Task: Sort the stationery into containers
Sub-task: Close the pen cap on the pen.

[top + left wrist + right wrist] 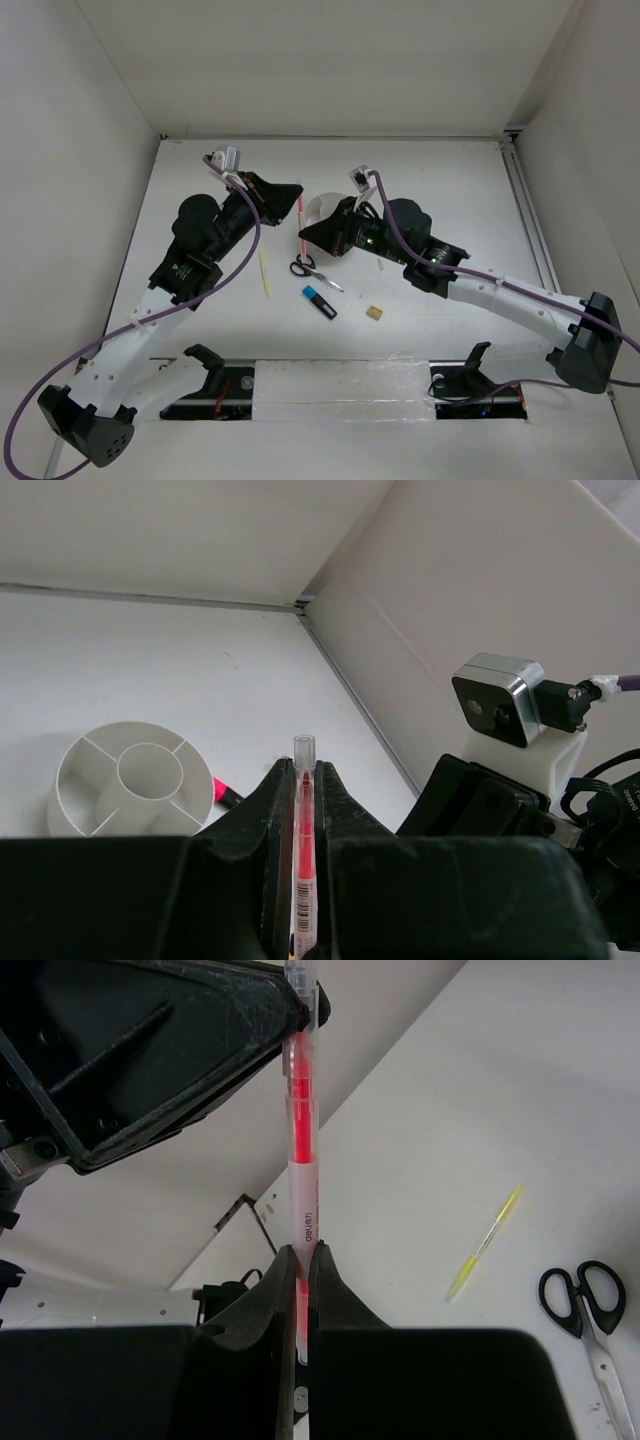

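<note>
The thin red pen (pixel 301 215) is held in the air by both grippers at once. My left gripper (pixel 296 197) is shut on its capped end, seen in the left wrist view (pixel 303 770). My right gripper (pixel 305 238) is shut on the other end (pixel 300 1252). The round white divided tub (pixel 322 208) stands just behind, partly hidden by the right gripper; it shows whole in the left wrist view (pixel 135 780). A pink-and-black highlighter (pixel 225 792) lies beside it.
On the table in front lie the black-handled scissors (pixel 310 270), the pale yellow pen (pixel 265 272), a blue-and-black highlighter (pixel 320 302) and a tan eraser (pixel 374 313). White walls enclose the table at back, left and right.
</note>
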`<act>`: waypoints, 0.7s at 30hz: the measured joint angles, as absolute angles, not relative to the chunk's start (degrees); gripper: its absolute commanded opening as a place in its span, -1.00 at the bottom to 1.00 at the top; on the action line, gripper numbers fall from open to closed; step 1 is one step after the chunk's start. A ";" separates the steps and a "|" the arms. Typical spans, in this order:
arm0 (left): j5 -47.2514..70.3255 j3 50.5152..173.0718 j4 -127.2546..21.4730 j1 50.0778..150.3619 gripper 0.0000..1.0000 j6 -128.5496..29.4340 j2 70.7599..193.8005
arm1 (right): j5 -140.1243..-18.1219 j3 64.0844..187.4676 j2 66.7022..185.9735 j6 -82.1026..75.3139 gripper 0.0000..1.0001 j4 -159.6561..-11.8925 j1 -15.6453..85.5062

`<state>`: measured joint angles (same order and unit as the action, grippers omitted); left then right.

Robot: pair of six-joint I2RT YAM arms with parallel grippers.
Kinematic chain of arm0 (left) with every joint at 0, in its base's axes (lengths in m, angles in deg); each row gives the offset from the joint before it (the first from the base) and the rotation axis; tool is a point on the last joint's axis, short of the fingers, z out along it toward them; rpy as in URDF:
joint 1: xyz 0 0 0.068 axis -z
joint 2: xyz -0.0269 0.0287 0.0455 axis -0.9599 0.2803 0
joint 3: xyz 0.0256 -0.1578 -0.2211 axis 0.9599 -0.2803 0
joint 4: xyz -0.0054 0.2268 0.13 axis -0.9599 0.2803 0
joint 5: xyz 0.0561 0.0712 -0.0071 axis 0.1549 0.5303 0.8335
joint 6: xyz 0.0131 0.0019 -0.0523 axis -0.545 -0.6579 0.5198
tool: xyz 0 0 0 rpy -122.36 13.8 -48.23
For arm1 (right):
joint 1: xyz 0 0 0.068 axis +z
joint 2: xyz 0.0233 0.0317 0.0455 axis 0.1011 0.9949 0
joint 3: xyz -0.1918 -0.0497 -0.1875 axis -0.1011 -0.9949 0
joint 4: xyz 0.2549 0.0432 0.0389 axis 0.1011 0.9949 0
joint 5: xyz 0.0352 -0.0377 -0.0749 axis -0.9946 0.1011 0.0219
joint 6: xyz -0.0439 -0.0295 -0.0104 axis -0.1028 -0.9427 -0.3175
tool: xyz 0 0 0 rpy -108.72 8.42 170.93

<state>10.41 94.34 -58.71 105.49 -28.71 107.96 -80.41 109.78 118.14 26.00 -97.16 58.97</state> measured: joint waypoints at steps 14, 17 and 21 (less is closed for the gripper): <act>5.60 95.57 -60.83 105.47 -1.00 -33.22 109.98 | -84.59 111.24 116.87 30.52 -1.00 -95.10 55.54; 4.05 96.64 -62.21 105.40 -1.00 -33.70 111.88 | -86.12 112.38 116.87 30.83 -1.00 -93.64 53.99; 3.00 96.77 -63.67 105.10 -1.00 -33.72 112.95 | -89.50 113.67 116.87 31.00 -1.00 -91.67 51.65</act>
